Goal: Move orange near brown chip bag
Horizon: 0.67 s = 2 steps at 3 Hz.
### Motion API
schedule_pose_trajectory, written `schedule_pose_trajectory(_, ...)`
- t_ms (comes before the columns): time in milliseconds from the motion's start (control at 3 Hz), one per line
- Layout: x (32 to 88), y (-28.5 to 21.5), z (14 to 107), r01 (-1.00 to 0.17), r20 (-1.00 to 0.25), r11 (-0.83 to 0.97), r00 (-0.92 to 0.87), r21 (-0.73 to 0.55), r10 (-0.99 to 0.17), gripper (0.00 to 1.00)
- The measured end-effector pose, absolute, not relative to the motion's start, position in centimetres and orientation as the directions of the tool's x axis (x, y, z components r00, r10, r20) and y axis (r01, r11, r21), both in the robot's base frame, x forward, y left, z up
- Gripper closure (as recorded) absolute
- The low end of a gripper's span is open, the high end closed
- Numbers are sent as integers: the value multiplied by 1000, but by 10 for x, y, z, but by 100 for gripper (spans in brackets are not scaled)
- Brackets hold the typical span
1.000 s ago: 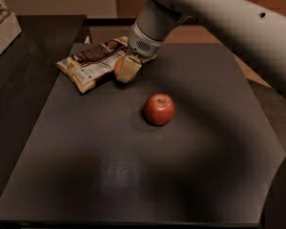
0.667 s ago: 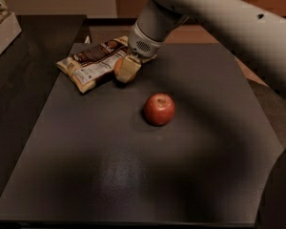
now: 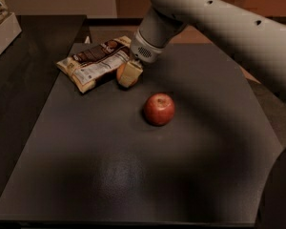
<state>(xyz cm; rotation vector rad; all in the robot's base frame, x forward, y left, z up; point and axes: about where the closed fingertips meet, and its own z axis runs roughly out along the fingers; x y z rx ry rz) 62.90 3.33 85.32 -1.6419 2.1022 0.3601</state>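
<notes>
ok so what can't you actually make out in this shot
- Camera view: the round matte orange is mostly hidden behind the gripper, which sits over it right beside the flat brown chip bag. Whether fruit and bag touch is unclear.
- The bag's white label text is too small to read.
- The pale box at top left is cut off by the frame's left edge.

orange (image 3: 119, 72) mostly hidden behind jaws beside brown chip bag (image 3: 95, 63), arm (image 3: 219, 23) cut off at right

The chip bag (image 3: 93, 63) at upper left carries white label print, but I can't read a word; my fingers (image 3: 128, 74) grip the orange (image 3: 120, 72) just beside it.
</notes>
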Motion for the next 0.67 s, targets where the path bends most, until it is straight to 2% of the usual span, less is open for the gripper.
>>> schedule_pose_trajectory(333, 628, 32, 848, -960, -492, 274, -209, -63, -845, 82)
schedule_pose_trajectory(667, 627, 31, 846, -958, -506, 283, -219, -53, -834, 59)
